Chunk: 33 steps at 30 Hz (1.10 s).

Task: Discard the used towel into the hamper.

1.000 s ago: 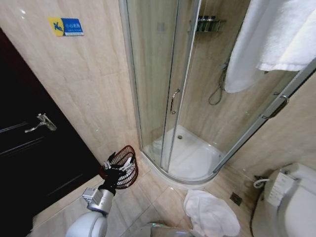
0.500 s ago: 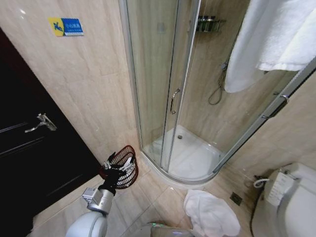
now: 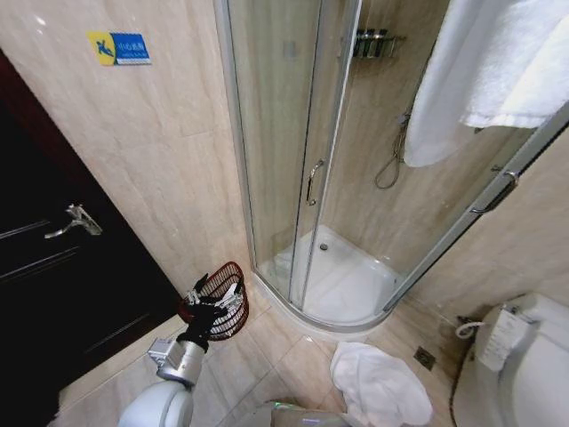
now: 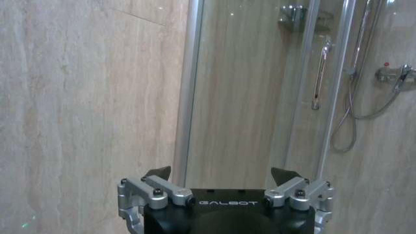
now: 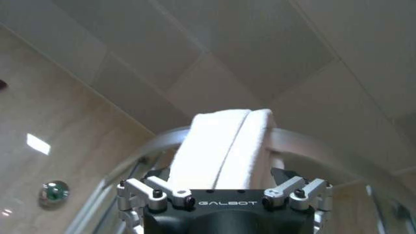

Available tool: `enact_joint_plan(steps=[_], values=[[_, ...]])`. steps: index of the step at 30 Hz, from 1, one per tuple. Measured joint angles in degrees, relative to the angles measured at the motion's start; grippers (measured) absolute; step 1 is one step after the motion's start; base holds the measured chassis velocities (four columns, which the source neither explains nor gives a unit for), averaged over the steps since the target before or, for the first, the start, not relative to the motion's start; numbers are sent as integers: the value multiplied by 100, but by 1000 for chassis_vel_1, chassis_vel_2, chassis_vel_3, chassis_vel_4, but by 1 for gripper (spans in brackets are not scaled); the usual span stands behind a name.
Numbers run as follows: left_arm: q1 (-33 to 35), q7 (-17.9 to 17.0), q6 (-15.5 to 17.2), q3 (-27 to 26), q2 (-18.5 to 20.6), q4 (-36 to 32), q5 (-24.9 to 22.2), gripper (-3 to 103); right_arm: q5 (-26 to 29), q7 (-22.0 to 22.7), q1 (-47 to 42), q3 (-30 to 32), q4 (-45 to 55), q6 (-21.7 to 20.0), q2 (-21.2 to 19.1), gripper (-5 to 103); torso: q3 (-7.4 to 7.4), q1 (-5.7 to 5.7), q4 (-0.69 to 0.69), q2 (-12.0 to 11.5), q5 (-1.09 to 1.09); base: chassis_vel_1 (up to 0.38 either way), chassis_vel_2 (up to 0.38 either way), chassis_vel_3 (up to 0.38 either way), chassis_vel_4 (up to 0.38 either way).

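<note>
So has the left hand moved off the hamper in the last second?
No. The left hand sits over the hamper rim as before, same spot relative to the shower door frame.

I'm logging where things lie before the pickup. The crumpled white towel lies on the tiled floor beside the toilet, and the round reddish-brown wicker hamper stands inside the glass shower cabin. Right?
Not quite. The round reddish-brown wicker hamper stands outside the glass shower cabin, on the tiled floor against the wall by the dark door, as the head view shows. The crumpled white towel does lie on the floor beside the toilet.
</note>
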Motion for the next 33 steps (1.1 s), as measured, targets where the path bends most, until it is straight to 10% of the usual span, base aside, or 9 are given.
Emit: enact_joint_plan(steps=[13, 33], values=[[0, 0, 0, 0, 0, 0, 0, 100, 248, 446, -1579, 1487, -1629, -228, -1525, 100, 0, 0, 1, 0, -5, 0, 0, 0, 0], [0, 0, 0, 0, 0, 0, 0, 100, -286, 1038, -2686, 2100, -2115, -337, -1805, 100, 1, 1, 0, -1, -2, 0, 0, 0, 0]])
